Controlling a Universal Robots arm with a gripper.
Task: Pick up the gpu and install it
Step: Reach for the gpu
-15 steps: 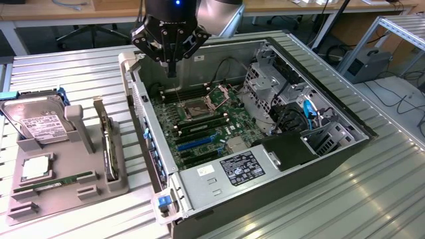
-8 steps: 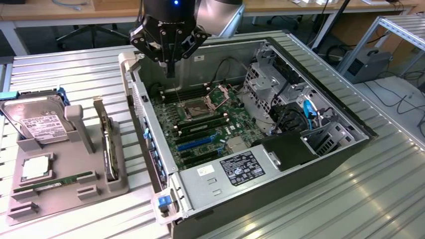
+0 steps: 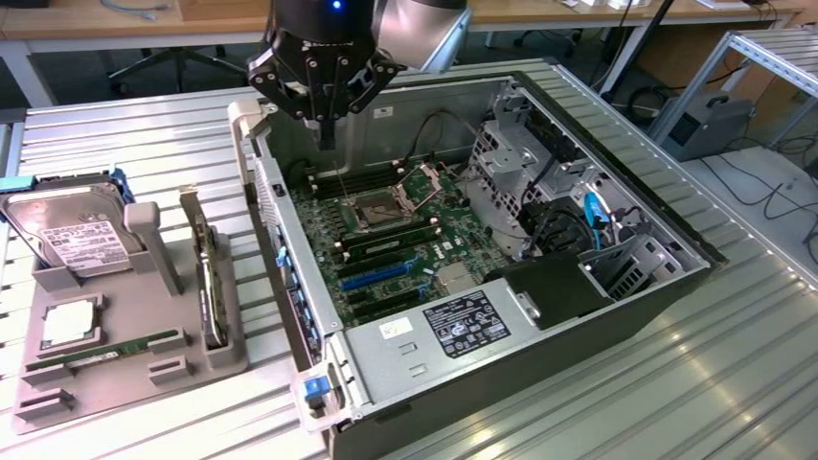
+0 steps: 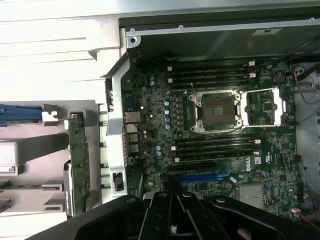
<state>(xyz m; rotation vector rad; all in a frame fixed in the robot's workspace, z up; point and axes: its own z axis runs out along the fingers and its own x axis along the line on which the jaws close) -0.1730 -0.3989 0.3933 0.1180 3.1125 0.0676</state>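
Wide counter (image 3: 715, 383) below me, and the open case (image 3: 601, 374) sits right under my hand (image 3: 328, 134), which hangs clenched on nothing above the board (image 3: 383, 240). Past the case wall, well apart from my hand and lower down, there's the grey rack (image 3: 115, 364). In it the gpu (image 3: 205, 278) stands on edge in its slot, untouched. My worry is that wall: it lies between hand and gpu, so a low crossing could clip it. The card looks thin and upright, so an off-centre pinch could tilt it or let it slip, and fingers this tight would only knock it.
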